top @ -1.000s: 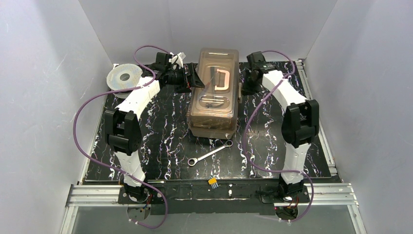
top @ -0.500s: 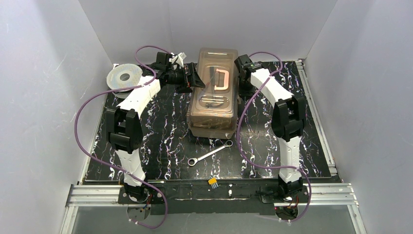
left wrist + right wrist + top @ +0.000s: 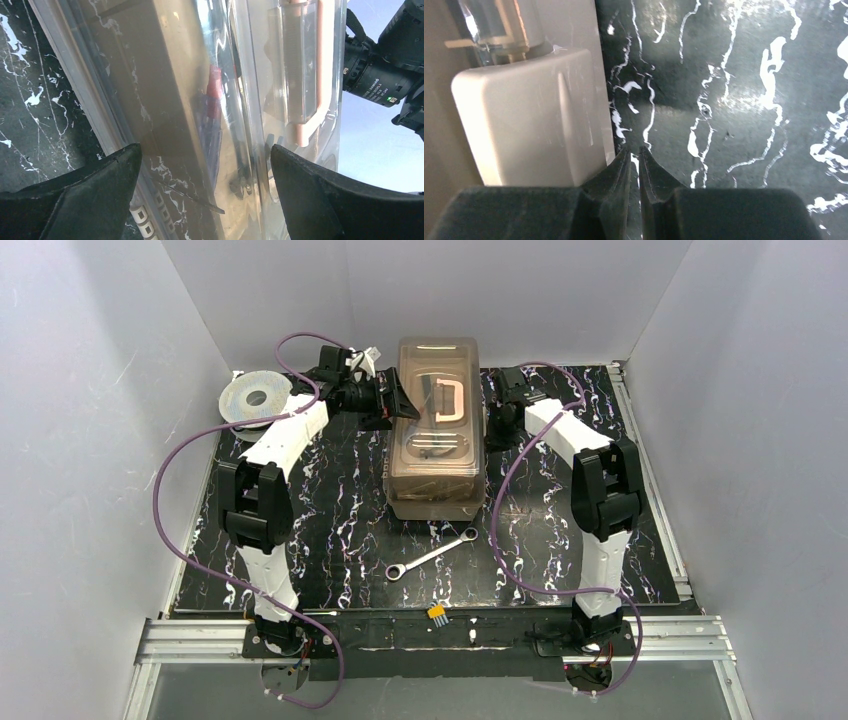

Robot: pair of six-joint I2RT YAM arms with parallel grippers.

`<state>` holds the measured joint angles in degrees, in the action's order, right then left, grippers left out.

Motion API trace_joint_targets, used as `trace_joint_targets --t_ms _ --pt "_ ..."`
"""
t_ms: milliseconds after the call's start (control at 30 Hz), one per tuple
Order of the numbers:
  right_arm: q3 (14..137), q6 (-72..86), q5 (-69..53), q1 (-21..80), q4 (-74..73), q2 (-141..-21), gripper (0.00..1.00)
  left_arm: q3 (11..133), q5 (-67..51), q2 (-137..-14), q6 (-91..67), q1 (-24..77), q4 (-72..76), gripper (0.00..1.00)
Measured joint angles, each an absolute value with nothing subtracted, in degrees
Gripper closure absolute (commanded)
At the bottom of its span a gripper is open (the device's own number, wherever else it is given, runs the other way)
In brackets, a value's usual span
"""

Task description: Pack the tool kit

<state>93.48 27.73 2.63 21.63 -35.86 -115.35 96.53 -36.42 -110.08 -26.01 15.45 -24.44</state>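
The left hand (image 3: 204, 152) is spread wide around the toolbox (image 3: 437, 455), and the right hand (image 3: 634, 159), pressed together, sits beside its latch (image 3: 524, 120), likely to push it shut next.

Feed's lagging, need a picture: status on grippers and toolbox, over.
Left gripper open at toolbox left side. Right gripper shut, empty, beside beige latch. Lid down. Wrench loose on table, not packed.

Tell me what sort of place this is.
Probably a robot lab test cell: plain white walls box in a black marbled mat, and the left arm and right arm are bolted to an aluminium rail at the near edge.
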Motion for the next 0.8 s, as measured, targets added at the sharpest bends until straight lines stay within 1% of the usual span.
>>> trace_joint_targets --t_ms 133,400,800 --pt "92.5 28.6 -1.4 20.7 -32.8 -115.3 0.80 96.9 -36.2 -110.2 -26.0 15.2 -24.9 0.02" --pt "92.0 29.2 -5.9 18.8 -32.4 -115.3 0.80 97.3 -36.2 -110.4 -25.9 15.2 -25.4 0.02" --pt "93.6 25.8 -6.6 17.6 -34.6 -115.4 0.80 98.3 -36.2 -111.0 -25.9 15.2 -26.4 0.02"
